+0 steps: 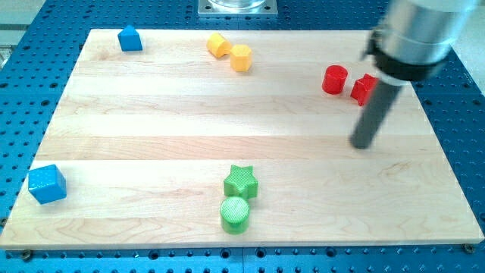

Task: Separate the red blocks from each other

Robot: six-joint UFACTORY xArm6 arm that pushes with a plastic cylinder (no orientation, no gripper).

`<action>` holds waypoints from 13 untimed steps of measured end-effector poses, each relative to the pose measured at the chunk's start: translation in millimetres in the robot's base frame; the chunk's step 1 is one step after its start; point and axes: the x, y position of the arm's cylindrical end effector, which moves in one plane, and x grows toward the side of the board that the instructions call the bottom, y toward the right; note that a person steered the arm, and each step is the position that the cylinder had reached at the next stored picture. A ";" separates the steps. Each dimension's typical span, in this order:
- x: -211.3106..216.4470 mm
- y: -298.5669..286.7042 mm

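A red cylinder (334, 79) stands at the board's upper right. A second red block (362, 89), its shape partly hidden by my rod, sits just to its right with a small gap between them. My tip (363, 144) is moving just over the board below the second red block, a short way toward the view's bottom. The rod's upper part covers that block's right side.
Two yellow blocks (219, 45) (241, 58) touch at the top centre. A blue block (129, 39) is at the top left, a blue cube (47, 183) at the bottom left. A green star (241, 182) and green cylinder (235, 214) sit at the bottom centre.
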 end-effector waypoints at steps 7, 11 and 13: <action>-194.9 85.9; -182.3 50.8; -209.9 15.8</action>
